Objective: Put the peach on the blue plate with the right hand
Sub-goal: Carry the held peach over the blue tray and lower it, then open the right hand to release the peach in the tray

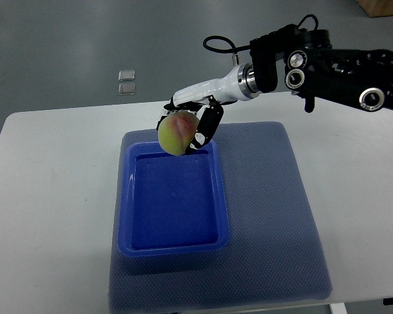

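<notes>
One arm is all I see, coming in from the right. My black-and-white right hand has its fingers wrapped tight around the round yellow-green peach with a red patch. I hold the peach in the air, over the far edge of the deep blue plastic plate. That plate sits on a soft blue-grey mat, which lies on the smooth white table. Behind the table is a plain grey floor with two small shiny squares.
</notes>
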Tool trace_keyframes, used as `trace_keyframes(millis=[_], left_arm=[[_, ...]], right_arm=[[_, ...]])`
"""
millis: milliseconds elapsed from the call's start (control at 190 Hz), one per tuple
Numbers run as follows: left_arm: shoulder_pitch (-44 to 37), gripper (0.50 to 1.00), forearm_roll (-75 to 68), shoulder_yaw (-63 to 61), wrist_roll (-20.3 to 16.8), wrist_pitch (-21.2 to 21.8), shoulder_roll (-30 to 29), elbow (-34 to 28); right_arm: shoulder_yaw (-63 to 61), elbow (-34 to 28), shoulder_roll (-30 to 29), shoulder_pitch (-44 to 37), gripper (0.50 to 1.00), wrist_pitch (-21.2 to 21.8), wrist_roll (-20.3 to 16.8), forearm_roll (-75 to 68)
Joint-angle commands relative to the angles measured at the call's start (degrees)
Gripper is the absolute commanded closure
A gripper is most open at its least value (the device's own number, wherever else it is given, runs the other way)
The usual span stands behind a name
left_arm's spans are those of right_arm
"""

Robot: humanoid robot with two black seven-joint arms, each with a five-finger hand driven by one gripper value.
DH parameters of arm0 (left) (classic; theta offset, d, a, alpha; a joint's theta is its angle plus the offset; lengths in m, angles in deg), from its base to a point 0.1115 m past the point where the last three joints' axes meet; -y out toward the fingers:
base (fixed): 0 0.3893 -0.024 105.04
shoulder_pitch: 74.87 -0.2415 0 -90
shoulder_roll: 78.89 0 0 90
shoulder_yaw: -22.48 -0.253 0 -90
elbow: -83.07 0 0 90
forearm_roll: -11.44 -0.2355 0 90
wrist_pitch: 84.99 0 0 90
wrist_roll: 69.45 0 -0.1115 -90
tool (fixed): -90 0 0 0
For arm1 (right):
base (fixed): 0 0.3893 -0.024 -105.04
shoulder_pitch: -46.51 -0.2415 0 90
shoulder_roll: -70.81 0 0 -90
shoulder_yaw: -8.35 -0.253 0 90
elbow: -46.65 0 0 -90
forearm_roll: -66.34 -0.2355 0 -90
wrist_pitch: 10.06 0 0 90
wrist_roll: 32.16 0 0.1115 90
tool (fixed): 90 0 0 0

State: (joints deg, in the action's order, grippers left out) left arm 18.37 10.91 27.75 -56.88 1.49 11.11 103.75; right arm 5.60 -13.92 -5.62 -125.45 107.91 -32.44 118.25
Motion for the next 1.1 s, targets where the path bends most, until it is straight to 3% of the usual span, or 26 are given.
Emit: trace_keyframes(millis=[0,116,337,568,632,695,700,711,768,816,821,884,1095], left_arm=[[0.01,0.5,0.1,0.01,0.0,0.0,0.0,-0.2],[0.01,0.5,0.1,0.01,0.0,0.0,0.0,-0.29],[-0.08,0.5,0.1,0.01,0.0,0.09,0.0,-0.37],[-0.17,0.5,0.1,0.01,0.0,0.09,0.0,-0.29],[-0.17,0.5,0.1,-0.08,0.0,0.09,0.0,-0.02],[-0.17,0.5,0.1,-0.08,0.0,0.09,0.0,-0.02],[-0.17,0.5,0.1,-0.08,0.0,0.09,0.0,-0.02],[-0.17,0.5,0.1,-0.08,0.0,0.09,0.0,-0.02],[-0.17,0.5,0.1,-0.08,0.0,0.09,0.0,-0.2],[-0.17,0.5,0.1,-0.08,0.0,0.09,0.0,-0.2],[-0.17,0.5,0.1,-0.08,0.0,0.09,0.0,-0.29],[-0.17,0.5,0.1,-0.08,0.0,0.09,0.0,-0.37],[-0.17,0.5,0.1,-0.08,0.0,0.09,0.0,-0.29]], right_arm=[[0.11,3.88,-6.1,2.42,0.998,-0.9,-0.08,0.29],[0.02,10.11,-13.57,6.37,0.996,-1.78,-0.08,2.57],[0.11,15.13,-13.57,12.52,0.993,-3.62,0.09,7.67],[0.73,15.3,-13.57,14.72,0.965,-3.8,0.36,8.64],[0.73,15.22,-13.57,15.34,0.891,-4.94,0.45,8.64],[0.73,15.22,-13.57,15.34,0.881,-4.94,0.53,8.64],[0.64,15.3,-13.57,15.51,0.766,-5.2,0.53,8.55],[0.64,15.3,-13.57,15.51,0.736,-5.21,0.53,8.55],[0.64,15.22,-13.57,15.51,0.658,-5.21,0.53,8.46],[0.64,15.22,-13.57,15.51,0.658,-5.21,0.53,8.46],[0.47,15.22,-13.57,15.43,0.593,-5.21,0.53,8.38],[0.2,15.22,-13.57,15.08,0.57,-5.12,0.53,8.29],[-0.42,14.6,-13.57,12.97,0.568,-4.59,0.53,7.67]])
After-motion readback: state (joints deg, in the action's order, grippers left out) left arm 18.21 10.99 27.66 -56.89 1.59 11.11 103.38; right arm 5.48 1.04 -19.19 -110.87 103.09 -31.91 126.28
